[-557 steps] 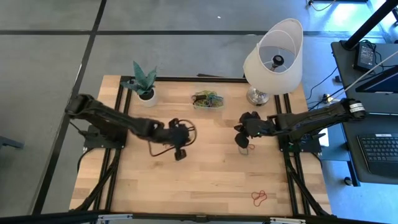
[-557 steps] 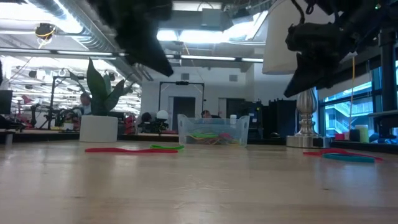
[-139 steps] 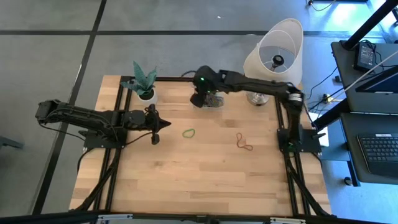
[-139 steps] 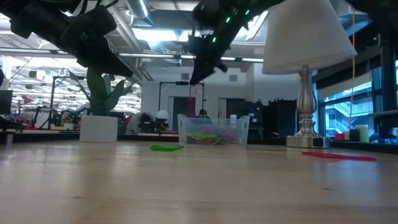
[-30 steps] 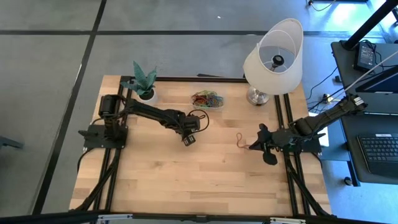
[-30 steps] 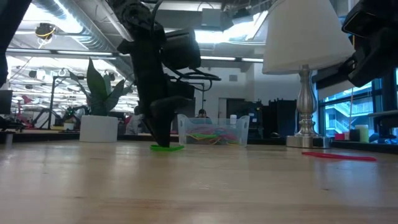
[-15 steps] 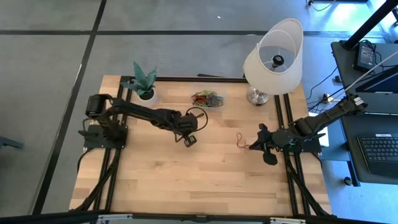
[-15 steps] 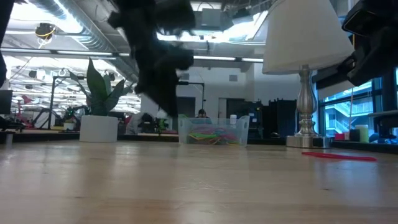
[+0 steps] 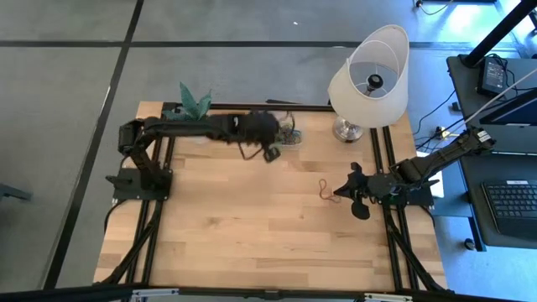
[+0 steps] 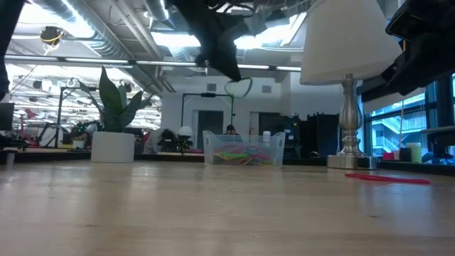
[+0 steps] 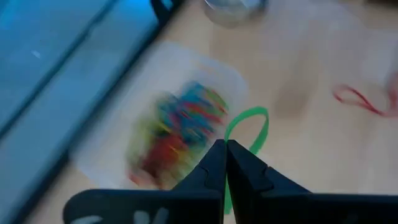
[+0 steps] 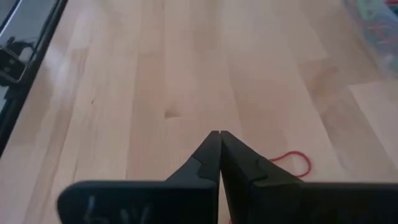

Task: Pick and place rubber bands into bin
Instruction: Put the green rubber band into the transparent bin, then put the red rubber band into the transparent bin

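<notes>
Left end effector (image 11: 225,149) pinched together on a thin green rubber band (image 11: 249,127), loop dangling below the tips, raised above the clear, low-walled plastic bin (image 10: 244,153). Inside the bin, a bright tangle of rubber bands (image 10: 242,155) in red, yellow, green and blue. Right end effector (image 12: 219,142) closed on nothing, raised well over the pale wood-grain desk (image 9: 277,226) near its right edge. Just ahead of those tips, flat on the wood, a thin red rubber band (image 12: 293,162), apart from them.
</notes>
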### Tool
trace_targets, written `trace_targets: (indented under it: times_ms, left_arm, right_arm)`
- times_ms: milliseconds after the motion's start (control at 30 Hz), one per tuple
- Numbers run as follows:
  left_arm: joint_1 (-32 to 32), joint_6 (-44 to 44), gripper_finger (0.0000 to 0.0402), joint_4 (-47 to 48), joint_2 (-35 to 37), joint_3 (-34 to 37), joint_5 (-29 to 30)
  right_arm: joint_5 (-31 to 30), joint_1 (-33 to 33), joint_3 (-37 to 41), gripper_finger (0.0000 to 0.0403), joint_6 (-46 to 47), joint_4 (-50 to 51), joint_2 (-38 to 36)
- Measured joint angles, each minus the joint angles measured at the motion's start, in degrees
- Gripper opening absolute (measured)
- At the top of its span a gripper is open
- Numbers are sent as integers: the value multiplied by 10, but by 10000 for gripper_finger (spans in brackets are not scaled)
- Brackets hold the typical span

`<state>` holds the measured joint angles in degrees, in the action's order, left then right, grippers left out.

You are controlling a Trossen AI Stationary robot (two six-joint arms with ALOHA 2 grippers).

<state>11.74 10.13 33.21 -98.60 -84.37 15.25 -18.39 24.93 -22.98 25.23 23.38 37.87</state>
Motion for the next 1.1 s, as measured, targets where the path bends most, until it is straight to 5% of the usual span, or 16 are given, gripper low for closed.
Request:
trace_targets:
  times_ms: [300,667,1100]
  left_arm:
    - [123,-136,2,-1,-113,-132,-95]
    - [150,-183,9,-2,-246,-182,-135]
    - [143,-134,115,13,-225,-185,-137]
  right_arm:
    - [-58,0,0,14,61,-2,1]
    - [-99,0,0,14,94,-4,3]
    - [-122,0,0,14,90,-4,3]
